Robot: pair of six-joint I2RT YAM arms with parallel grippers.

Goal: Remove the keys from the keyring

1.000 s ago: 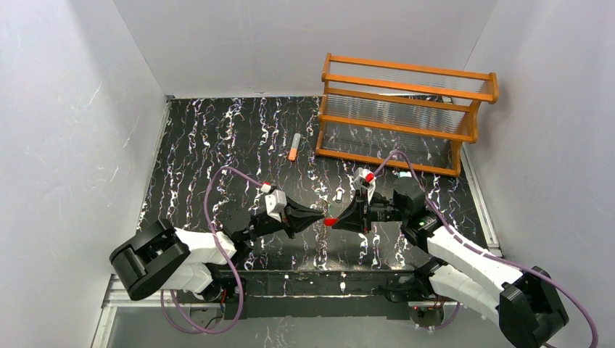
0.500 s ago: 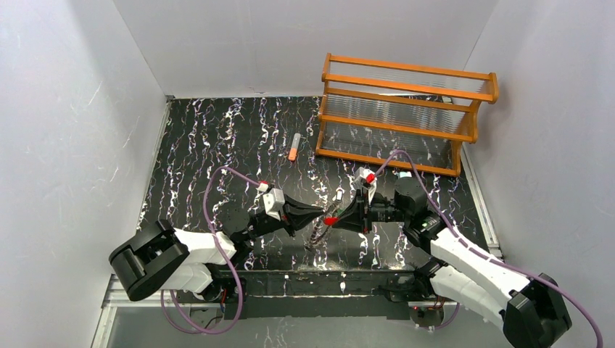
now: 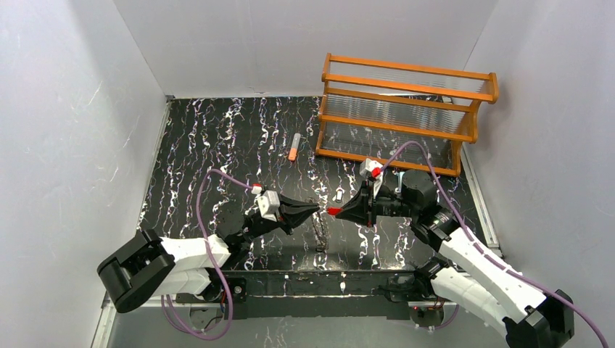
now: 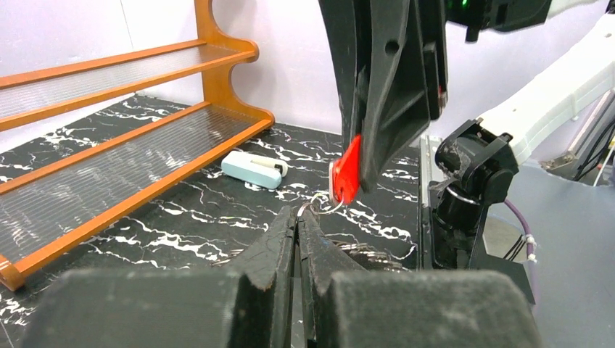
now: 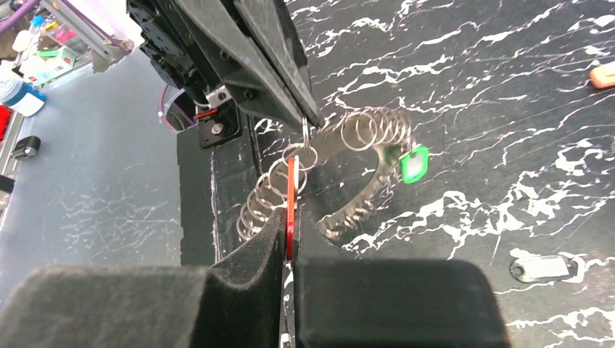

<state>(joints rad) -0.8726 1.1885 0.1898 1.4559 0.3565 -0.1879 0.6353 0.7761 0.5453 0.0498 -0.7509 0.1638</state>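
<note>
Right gripper (image 5: 289, 226) clenched on red key (image 5: 290, 181), edge-on, long axis pointing at left gripper (image 4: 298, 217). Left pinched shut on small split ring (image 5: 305, 138) at key's tip. Keyring (image 5: 353, 210) below both, green key (image 5: 412, 164) attached. I'd pull apart along that axis.

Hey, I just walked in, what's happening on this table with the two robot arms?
The right claw is shut on the red key, held above the table, while the left claw pinches the small wire loop on that key. The keyring hangs in the air beneath them with the green key at its edge. A dark-and-white key lies loose nearby.
</note>
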